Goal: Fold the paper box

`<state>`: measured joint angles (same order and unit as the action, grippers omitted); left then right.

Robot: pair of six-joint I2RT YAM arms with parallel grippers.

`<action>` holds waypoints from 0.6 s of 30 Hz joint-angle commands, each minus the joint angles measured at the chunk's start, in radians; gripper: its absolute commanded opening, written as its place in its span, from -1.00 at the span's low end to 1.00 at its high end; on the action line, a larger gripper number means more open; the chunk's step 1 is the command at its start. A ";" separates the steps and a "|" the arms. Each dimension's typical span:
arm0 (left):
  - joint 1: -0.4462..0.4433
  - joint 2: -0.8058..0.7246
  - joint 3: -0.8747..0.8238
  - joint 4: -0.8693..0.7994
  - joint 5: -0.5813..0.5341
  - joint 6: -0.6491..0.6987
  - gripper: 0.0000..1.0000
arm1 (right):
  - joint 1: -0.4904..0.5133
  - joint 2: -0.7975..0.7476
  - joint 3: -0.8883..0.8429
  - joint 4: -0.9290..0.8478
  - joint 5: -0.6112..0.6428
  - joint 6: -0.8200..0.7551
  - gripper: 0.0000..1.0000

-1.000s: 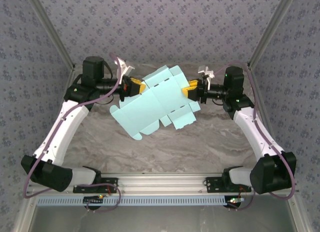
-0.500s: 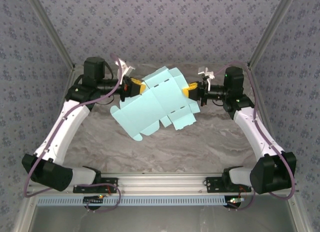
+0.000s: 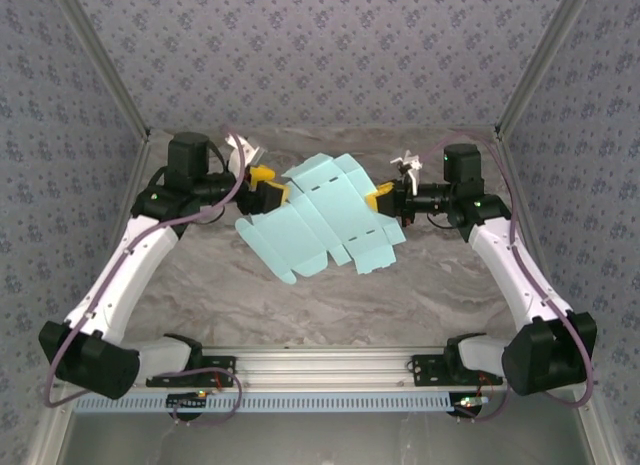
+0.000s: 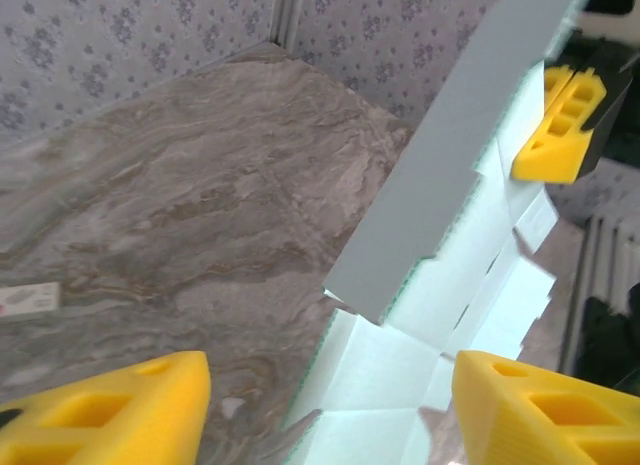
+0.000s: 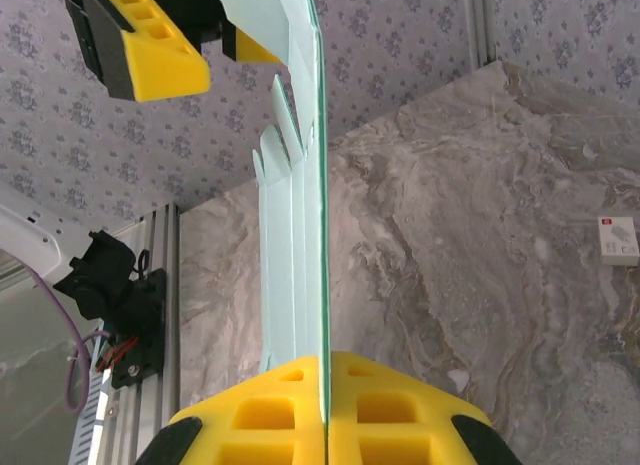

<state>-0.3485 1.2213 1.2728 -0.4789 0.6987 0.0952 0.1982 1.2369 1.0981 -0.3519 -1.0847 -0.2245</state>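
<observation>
Jaws on the right gripper are pinched shut on the paper box, holding it up off the bench between the arms. The left gripper jaws stand apart at the opposite edge, gripping nothing. Looks like early days: mostly a flat sheet, one panel bent over, flaps untucked.

paper box: cut off top and bottom | white tag: cut by left edge, print unreadable

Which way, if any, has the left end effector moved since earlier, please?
Yes: the left end effector has released the paper box and backed slightly left, toward the left corner post.
</observation>
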 commanded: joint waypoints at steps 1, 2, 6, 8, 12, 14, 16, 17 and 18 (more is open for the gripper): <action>-0.006 -0.044 0.007 -0.029 -0.014 0.087 0.45 | 0.021 -0.024 0.054 -0.120 0.020 -0.065 -1.00; -0.014 -0.042 0.014 -0.056 0.001 0.126 0.47 | 0.024 -0.024 0.053 -0.122 0.020 -0.068 -1.00; -0.077 -0.017 0.041 -0.167 0.000 0.296 0.52 | 0.042 -0.017 0.066 -0.137 0.010 -0.090 -1.00; -0.097 0.000 0.047 -0.175 -0.022 0.332 0.53 | 0.051 -0.010 0.080 -0.162 -0.006 -0.116 -1.00; -0.099 0.044 0.083 -0.188 0.024 0.340 0.50 | 0.056 -0.004 0.086 -0.183 -0.031 -0.148 -1.00; -0.099 0.066 0.103 -0.193 0.060 0.341 0.37 | 0.058 -0.004 0.085 -0.190 -0.040 -0.162 -1.00; -0.099 0.084 0.119 -0.225 0.085 0.338 0.15 | 0.058 -0.004 0.086 -0.196 -0.038 -0.172 -1.00; -0.099 0.089 0.121 -0.224 0.096 0.330 0.03 | 0.057 -0.004 0.085 -0.197 -0.035 -0.177 -1.00; -0.099 0.094 0.123 -0.222 0.108 0.323 -0.07 | 0.058 -0.005 0.085 -0.197 -0.032 -0.178 -1.00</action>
<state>-0.4473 1.3071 1.3556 -0.6624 0.7326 0.4088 0.2516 1.2331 1.1530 -0.5140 -1.0889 -0.3676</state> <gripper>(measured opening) 0.500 0.071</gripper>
